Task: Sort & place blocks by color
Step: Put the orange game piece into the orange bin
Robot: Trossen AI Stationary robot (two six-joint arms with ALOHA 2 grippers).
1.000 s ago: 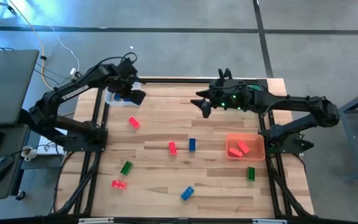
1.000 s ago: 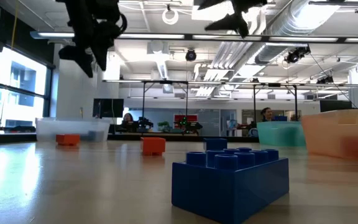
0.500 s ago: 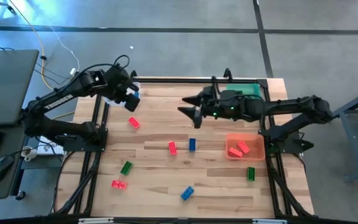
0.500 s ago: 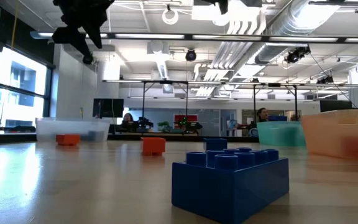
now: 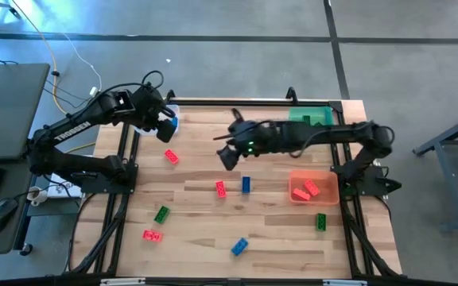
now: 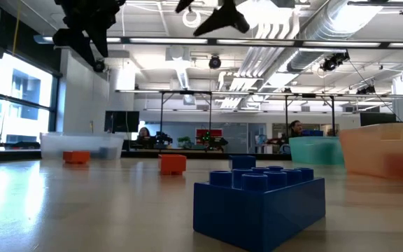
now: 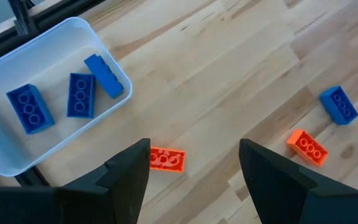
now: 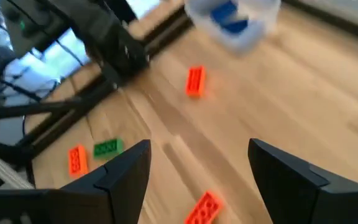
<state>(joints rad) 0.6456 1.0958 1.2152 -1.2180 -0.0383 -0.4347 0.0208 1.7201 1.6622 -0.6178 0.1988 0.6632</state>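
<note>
While no writing is legible | right gripper [image 5: 227, 156] open above blocks [image 5: 221, 188]

L arm [image 5: 94, 119] raised; R arm [image 5: 308, 137] stretched across; both fingers apart.

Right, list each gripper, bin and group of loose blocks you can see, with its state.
left gripper: open, empty, raised near the clear bin.
right gripper: open, empty, out over the table's middle.
clear bin: holds three blue blocks.
orange bin: holds two red-orange blocks.
green bin: contents hidden by the right arm.
loose blocks: seven lie flat on the table, unsorted.
</note>
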